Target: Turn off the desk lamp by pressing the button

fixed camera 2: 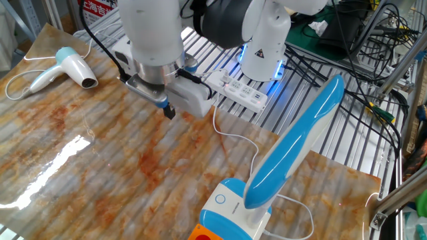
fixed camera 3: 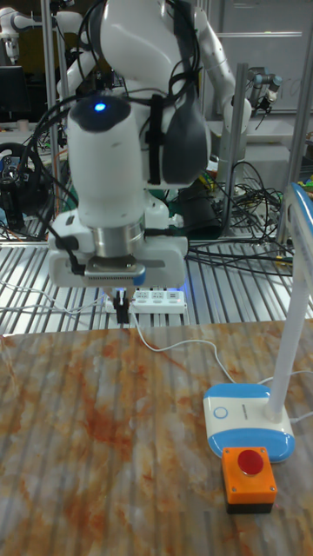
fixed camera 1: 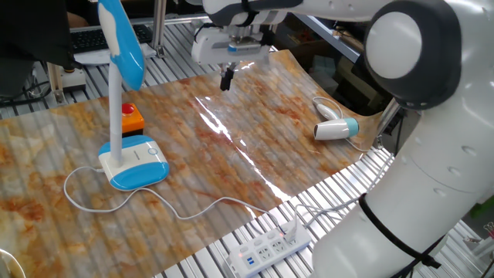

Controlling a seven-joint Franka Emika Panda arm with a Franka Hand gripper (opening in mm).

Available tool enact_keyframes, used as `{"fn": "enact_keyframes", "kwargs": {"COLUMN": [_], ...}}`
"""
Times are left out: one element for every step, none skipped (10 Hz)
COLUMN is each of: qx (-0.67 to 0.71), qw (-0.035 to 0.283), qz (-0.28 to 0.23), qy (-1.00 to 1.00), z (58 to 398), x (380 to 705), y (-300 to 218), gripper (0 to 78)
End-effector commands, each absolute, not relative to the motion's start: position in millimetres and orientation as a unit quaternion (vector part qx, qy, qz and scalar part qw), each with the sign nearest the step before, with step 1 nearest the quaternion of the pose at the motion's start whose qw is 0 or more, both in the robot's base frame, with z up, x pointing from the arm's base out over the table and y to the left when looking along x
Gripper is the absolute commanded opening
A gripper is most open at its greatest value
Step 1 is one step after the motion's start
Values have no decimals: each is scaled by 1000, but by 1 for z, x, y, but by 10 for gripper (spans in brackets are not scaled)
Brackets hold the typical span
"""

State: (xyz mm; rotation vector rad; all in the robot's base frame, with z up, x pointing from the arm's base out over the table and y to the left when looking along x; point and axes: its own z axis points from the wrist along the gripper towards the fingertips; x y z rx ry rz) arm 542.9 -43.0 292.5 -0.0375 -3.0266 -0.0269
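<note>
Desk lamp [fixed camera 1: 127, 147] stands beside the red button box [fixed camera 1: 132, 117]; its button [fixed camera 2: 220, 199] sits on the base. The hand [fixed camera 3: 123, 310], fingers together, hangs well away: approach from above, press lightly.

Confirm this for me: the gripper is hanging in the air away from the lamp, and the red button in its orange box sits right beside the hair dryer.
One part is wrong. The red button in its orange box sits beside the desk lamp base, not the hair dryer, which lies far across the table; the first fixed view shows this. The gripper does hang in the air away from the lamp.
</note>
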Motion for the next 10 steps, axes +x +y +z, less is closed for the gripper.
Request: {"fn": "enact_keyframes", "kwargs": {"qx": [-8, -8, -8, -15, -16, -17, -19, -19, -20, -25], "qw": [56, 53, 53, 25, 24, 29, 35, 34, 34, 36], "qz": [28, 28, 28, 29, 30, 31, 31, 31, 31, 31], "qy": [-998, -998, -998, -999, -999, -999, -999, -999, -999, -999], "z": [349, 358, 358, 353, 348, 345, 344, 343, 341, 338], "x": [536, 529, 529, 517, 512, 510, 509, 508, 505, 502], "y": [-40, -42, -42, -48, -51, -54, -56, -58, -62, -65], "gripper": [0, 0, 0, 0, 0, 0, 0, 0, 0, 0]}}
